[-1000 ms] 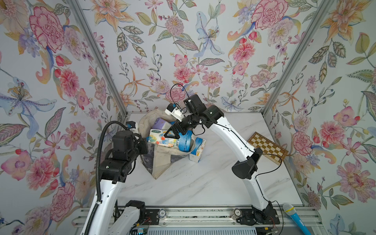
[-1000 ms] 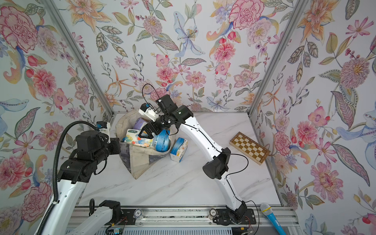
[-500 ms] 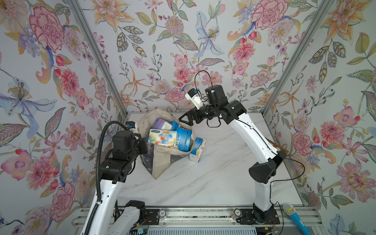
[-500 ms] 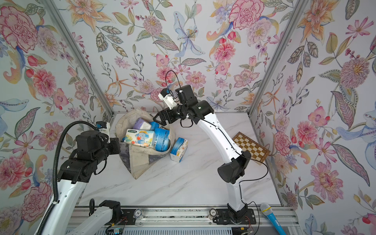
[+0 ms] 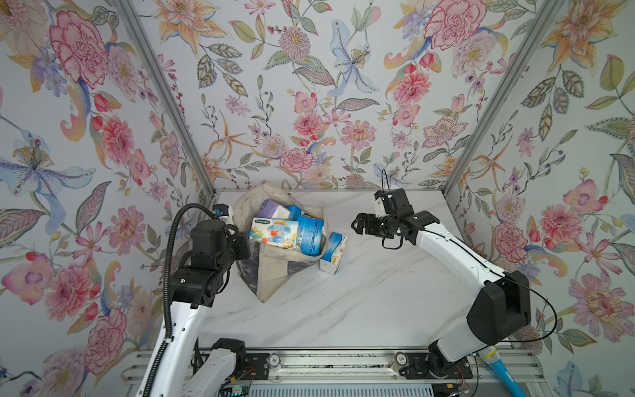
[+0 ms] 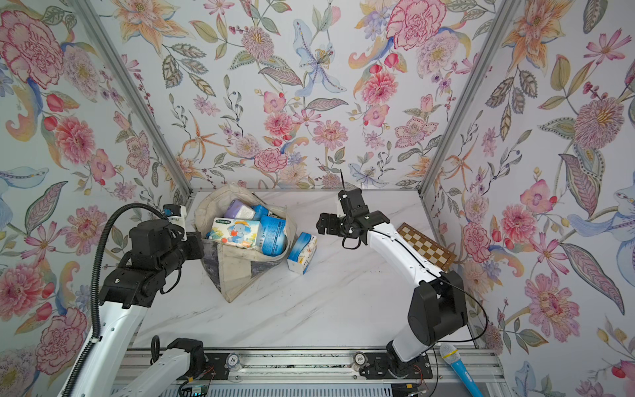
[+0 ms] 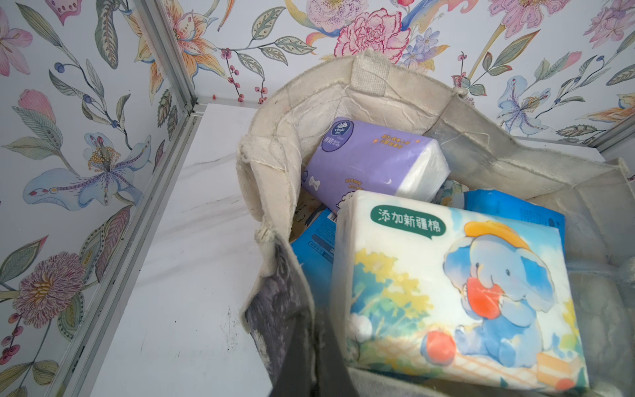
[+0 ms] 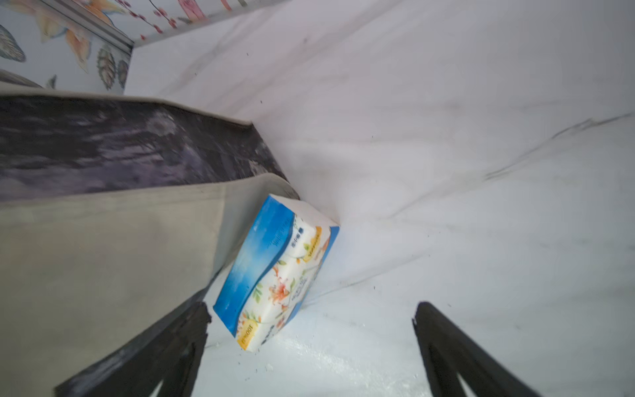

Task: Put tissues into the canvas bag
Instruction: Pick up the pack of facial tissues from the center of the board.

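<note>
One pack (image 5: 332,252) is not in the bag (image 5: 271,278) yet. It stands tipped on the table (image 5: 378,302) and leans on the outside of the bag. The other packs that can be seen are inside, piled right up to the rim, with the elephant pack (image 5: 273,233) on top and the purple pack (image 5: 273,209) behind it. The bag looks very full, so I think a new pack could slide off the pile or push the elephant pack out over the edge. The pack is soft and shiny, so it might slip out of the grip, or get squashed if the squeeze is hard. In the right wrist view one jaw is right in front of the bag cloth, so on the way down it might catch the bag and not the pack. If the left gripper (image 5: 242,244) let the thin rim slip, the mouth might flop shut. That gripper is clamped tight on the bag's rim at the left side, and its arm comes up from the front and bends over. The right gripper (image 5: 355,224) is spread wide and holds nothing. Its arm rises from the front right, bends at a high elbow and reaches toward the bag. It hangs above the table, a little apart from the pack.
</note>
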You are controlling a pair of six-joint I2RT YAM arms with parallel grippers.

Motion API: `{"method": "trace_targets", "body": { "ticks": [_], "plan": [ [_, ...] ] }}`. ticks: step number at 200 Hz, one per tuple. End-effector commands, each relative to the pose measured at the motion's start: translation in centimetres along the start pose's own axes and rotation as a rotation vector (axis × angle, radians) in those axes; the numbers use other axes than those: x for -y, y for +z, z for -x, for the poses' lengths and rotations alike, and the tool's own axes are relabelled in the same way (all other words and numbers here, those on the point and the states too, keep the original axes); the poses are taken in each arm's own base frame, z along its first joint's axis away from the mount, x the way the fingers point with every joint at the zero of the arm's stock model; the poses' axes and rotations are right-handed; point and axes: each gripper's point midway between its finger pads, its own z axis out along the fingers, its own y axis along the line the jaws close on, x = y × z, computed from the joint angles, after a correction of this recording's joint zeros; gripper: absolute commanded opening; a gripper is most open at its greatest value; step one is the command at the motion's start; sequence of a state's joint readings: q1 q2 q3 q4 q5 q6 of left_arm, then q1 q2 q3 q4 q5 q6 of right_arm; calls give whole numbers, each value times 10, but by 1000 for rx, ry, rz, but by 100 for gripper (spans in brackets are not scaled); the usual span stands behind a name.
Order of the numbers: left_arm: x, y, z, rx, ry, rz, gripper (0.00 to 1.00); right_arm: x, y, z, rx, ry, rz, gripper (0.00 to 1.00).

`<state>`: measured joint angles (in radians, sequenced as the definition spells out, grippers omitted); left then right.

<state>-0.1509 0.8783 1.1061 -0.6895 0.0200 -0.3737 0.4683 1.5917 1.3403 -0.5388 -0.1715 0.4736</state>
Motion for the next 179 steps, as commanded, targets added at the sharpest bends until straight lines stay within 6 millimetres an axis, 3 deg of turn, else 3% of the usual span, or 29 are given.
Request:
{"method": "trace_targets", "body": {
  "ticks": [1, 34, 87, 179],
  "plan": [
    [6, -4, 28, 114, 8, -24, 0, -15, 15, -15, -39, 40, 33, 97],
    [6, -5, 27, 115, 5, -26, 0, -39, 38, -32, -101, 20, 85, 97],
    [6, -4, 26, 114, 7, -30, 0, -53, 65, -58, -180, 3, 88, 99],
    [7, -4, 25, 112, 20, -31, 0, -55, 89, -56, -177, -9, 64, 100]
  ]
}}
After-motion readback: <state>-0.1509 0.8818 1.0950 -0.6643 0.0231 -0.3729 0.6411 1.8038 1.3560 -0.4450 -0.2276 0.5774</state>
